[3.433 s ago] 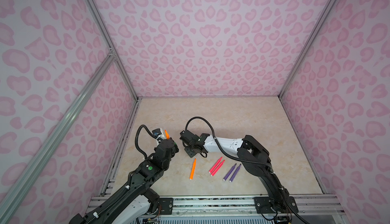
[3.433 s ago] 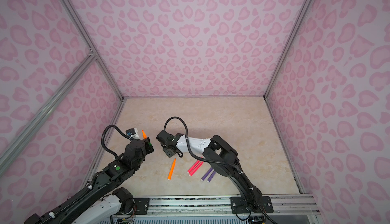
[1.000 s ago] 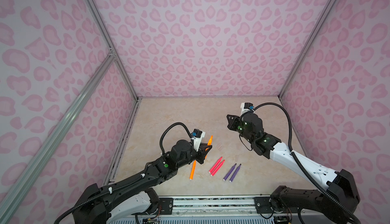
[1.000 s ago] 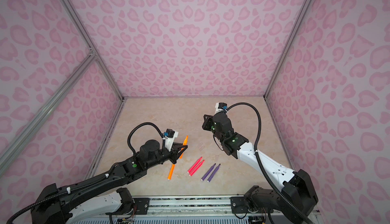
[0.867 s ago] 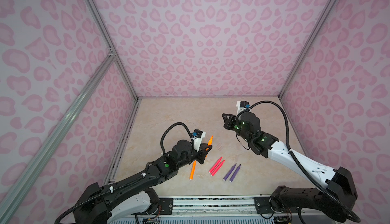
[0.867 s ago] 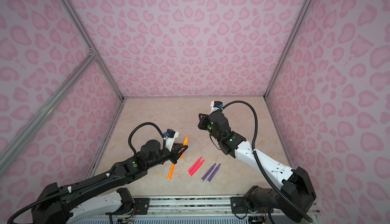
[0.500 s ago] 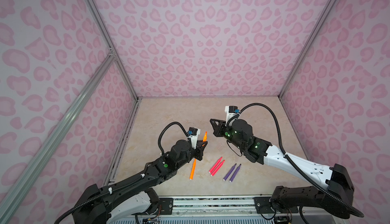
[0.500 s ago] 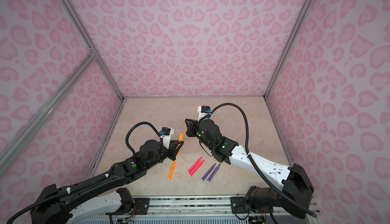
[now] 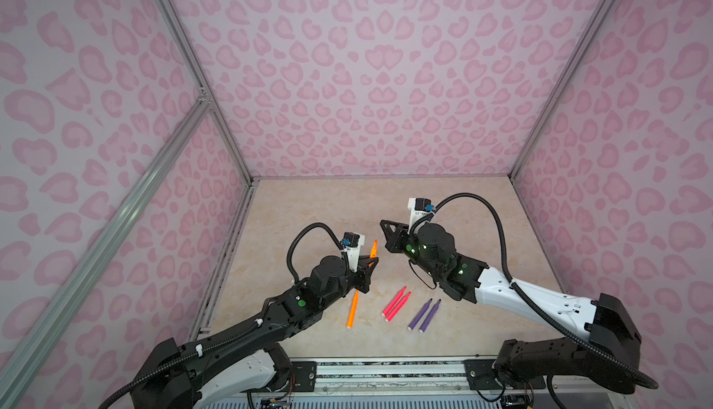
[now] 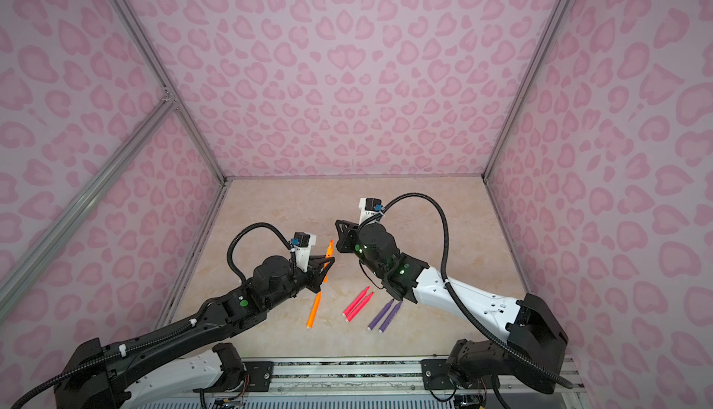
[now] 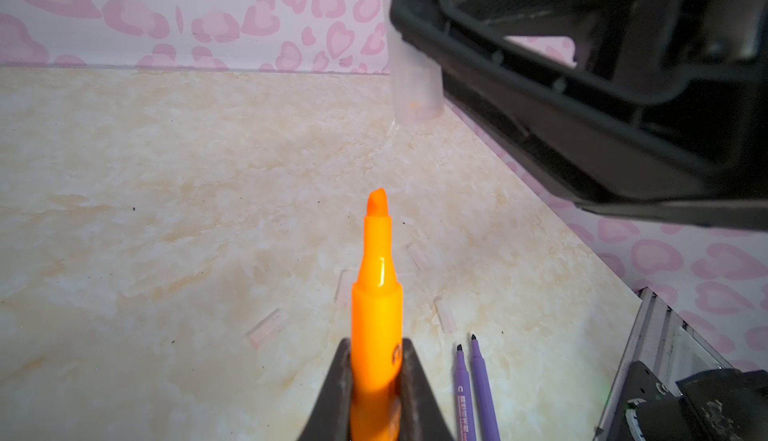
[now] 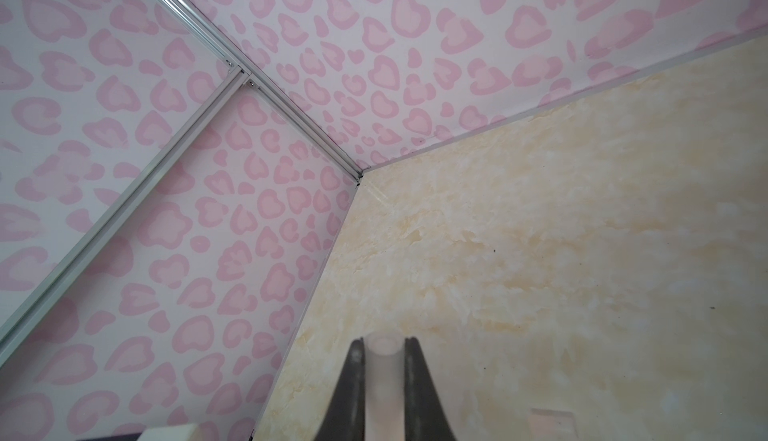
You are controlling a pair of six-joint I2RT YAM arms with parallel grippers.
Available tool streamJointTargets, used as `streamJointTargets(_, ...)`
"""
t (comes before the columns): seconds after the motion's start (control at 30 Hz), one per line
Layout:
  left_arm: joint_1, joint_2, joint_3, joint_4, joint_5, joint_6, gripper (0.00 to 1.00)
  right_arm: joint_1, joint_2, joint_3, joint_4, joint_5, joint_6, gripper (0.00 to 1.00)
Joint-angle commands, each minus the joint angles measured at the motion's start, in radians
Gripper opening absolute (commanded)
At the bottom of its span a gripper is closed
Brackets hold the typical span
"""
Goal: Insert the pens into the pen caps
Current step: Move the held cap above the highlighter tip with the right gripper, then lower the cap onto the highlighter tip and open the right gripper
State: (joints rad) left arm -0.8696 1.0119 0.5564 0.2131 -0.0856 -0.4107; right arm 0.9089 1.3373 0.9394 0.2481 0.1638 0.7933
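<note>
Left gripper (image 9: pixel 372 262) is pinched on an orange pen (image 9: pixel 373 247), which is held clear of the table with its chisel tip pointing up and away. In the left wrist view the jaws are seen pressed against the barrel on both sides. Right gripper (image 9: pixel 383 222) is clamped on a clear cap (image 12: pixel 384 370), whose open mouth is shown at the fingertips in the right wrist view. Cap and pen tip are held near each other above the table, not touching.

Below them a second orange pen (image 9: pixel 352 310), two pink pens (image 9: pixel 395 305) and two purple pens (image 9: pixel 423 314) are laid roughly parallel on the beige table (image 9: pixel 386 202), near the front rail (image 9: pixel 386 366). Four loose caps (image 11: pixel 268 326) are seen lying flat on the table in the left wrist view, apart from one another.

The far part of the table is open up to the back wall (image 9: pixel 366 118), and it is closed in by patterned walls on both sides.

Printing is seen on one purple barrel in the left wrist view. A letter C can be made out, but the rest is too small to be read.
</note>
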Motion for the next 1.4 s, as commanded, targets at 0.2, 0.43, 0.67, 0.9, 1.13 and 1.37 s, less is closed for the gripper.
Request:
streamJointTargets(0.2, 0.006, 0.0, 0.007, 0.007, -0.029, -0.003, 0.04, 0.038, 0.041, 0.017, 0.022, 0.048, 0.006, 0.0)
streamJointTargets(0.43, 0.008, 0.001, 0.009, 0.001, -0.035, -0.004, 0.04, 0.067, 0.064, 0.032, -0.001, 0.093, -0.005, 0.0)
streamJointTargets(0.67, 0.011, 0.001, 0.01, -0.005, -0.042, -0.007, 0.04, 0.088, 0.074, 0.038, -0.02, 0.136, -0.02, 0.0)
streamJointTargets(0.9, 0.01, 0.005, 0.014, -0.008, -0.043, -0.007, 0.04, 0.099, 0.092, 0.061, -0.041, 0.143, -0.026, 0.0)
streamJointTargets(1.13, 0.014, -0.002, 0.01, -0.013, -0.06, -0.011, 0.04, 0.131, 0.087, 0.04, -0.032, 0.178, -0.023, 0.0)
streamJointTargets(1.37, 0.015, -0.007, 0.009, -0.015, -0.066, -0.013, 0.04, 0.152, 0.119, 0.048, -0.035, 0.176, -0.025, 0.0)
